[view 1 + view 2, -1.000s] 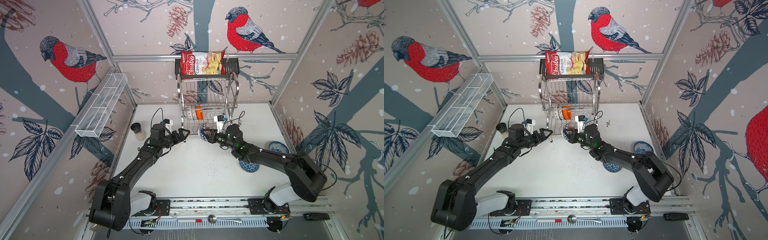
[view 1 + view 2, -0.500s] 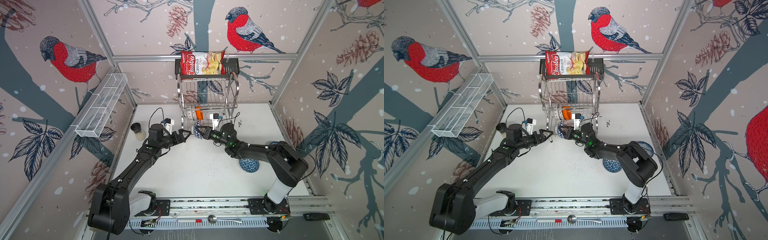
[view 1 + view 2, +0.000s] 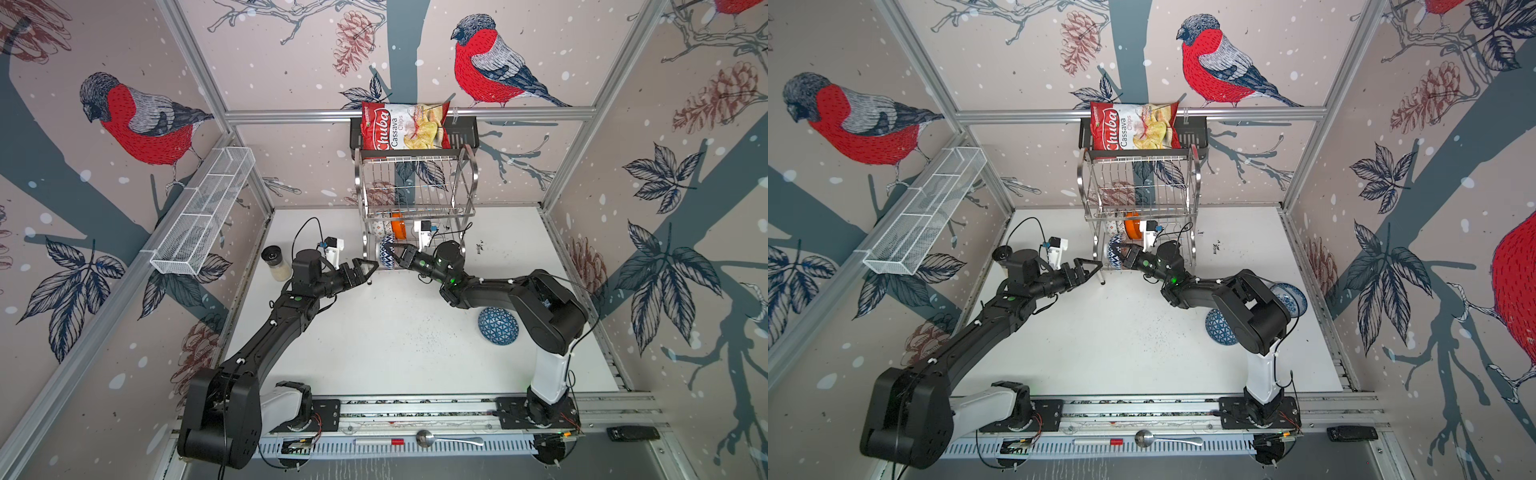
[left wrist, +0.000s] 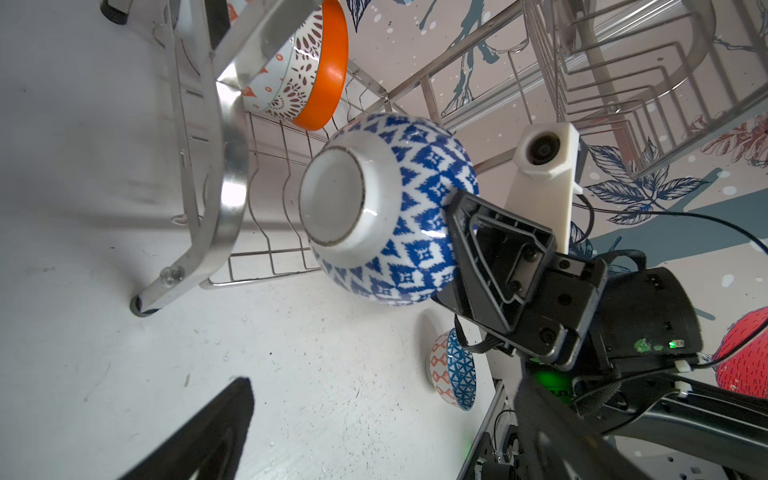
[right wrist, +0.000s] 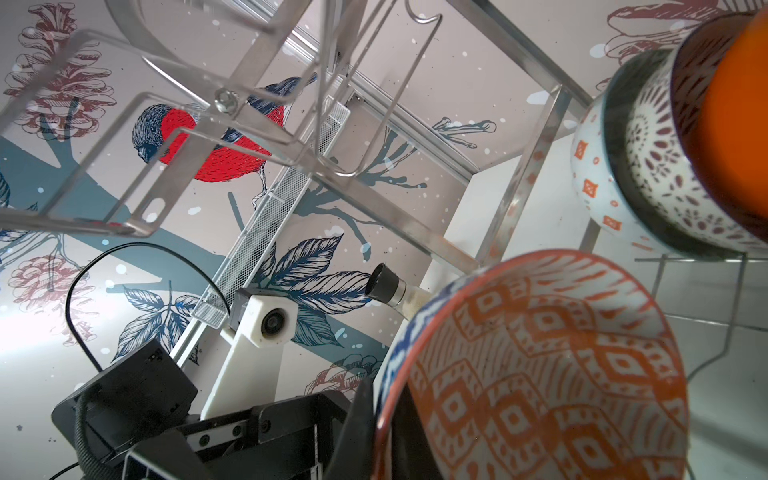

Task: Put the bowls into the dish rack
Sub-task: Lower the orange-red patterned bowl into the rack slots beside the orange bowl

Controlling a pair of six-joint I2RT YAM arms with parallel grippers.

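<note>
My right gripper point(image 3: 395, 254) point(image 3: 1124, 258) point(image 5: 384, 432) is shut on the rim of a bowl point(image 3: 384, 252) point(image 3: 1113, 255) point(image 4: 390, 208) point(image 5: 540, 365) that is blue-diamond outside and orange-patterned inside. The bowl is tipped on its side at the front left corner of the dish rack's point(image 3: 415, 187) point(image 3: 1138, 187) lower tier. An orange bowl point(image 3: 398, 226) point(image 4: 328, 75) and a patterned bowl point(image 3: 378, 226) point(image 4: 286, 83) stand on edge deeper on that tier. My left gripper point(image 3: 368, 270) point(image 3: 1092, 270) point(image 4: 374, 440) is open and empty, just left of the held bowl by the rack's front leg.
A blue-triangle bowl point(image 3: 498, 326) point(image 3: 1219, 328) point(image 4: 453, 370) lies on the table beside the right arm's elbow. A blue-floral bowl point(image 3: 1289, 297) sits behind it near the right wall. A glass shaker jar point(image 3: 274, 262) stands left of the left wrist.
My right gripper has carried the bowl left and back, up to the rack's lower tier, and the right elbow has folded in. The left gripper has barely moved.
</note>
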